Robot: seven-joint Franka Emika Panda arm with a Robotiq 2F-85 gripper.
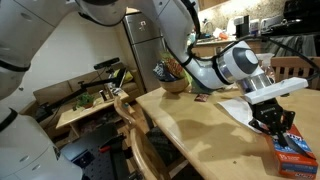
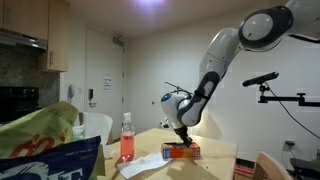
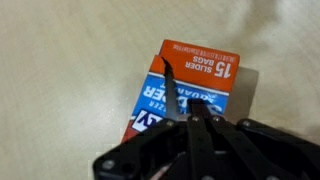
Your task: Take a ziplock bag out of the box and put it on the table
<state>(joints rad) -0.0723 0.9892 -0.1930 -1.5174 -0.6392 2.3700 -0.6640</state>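
Note:
The box is a flat orange-red carton with a blue panel and white lettering, and it lies on the pale wooden table. A dark slit runs along its top. My gripper hangs just above the box's blue end, fingers pressed together, with nothing visible between them. In both exterior views the gripper points down over the box. A whitish flat sheet lies on the table beside the box.
A pink spray bottle stands near the sheet. A bowl of items sits at the table's far end. A wooden chair stands at the table's side, and a cluttered bench behind it. A snack bag fills the foreground.

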